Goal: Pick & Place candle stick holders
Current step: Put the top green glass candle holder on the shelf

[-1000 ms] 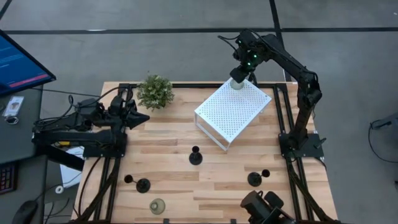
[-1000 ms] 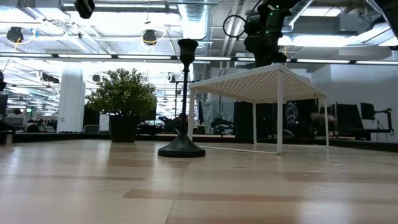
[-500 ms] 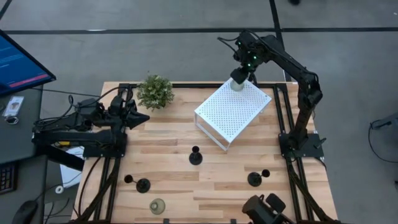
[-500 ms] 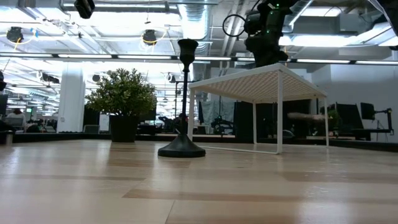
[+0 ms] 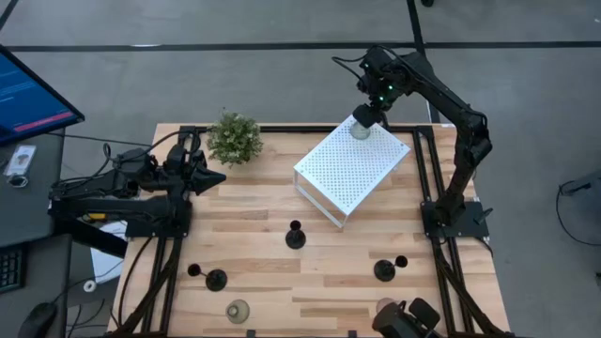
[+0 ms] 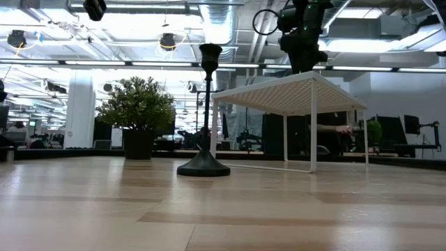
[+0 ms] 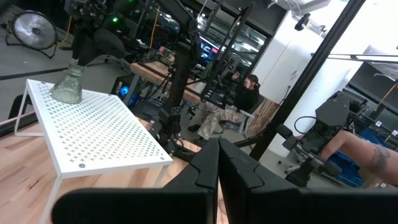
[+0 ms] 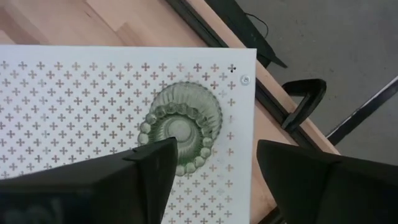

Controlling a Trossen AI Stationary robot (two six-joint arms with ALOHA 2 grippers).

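One green glass holder (image 8: 181,127) stood at the white rack's (image 5: 349,173) far corner, evidently placed; right gripper (image 8: 211,163) hovered above, jaws wide, releasing.

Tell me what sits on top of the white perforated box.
One greenish glass candle holder stands upright near the far corner of the white perforated box. The open right gripper hovers above it, covering part of its rim. Nothing else shows on top.

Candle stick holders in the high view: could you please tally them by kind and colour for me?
Black holders: 3
Greenish glass holders: 2
Pink glass holder, partly hidden at the table's near edge: 1
Total: 6
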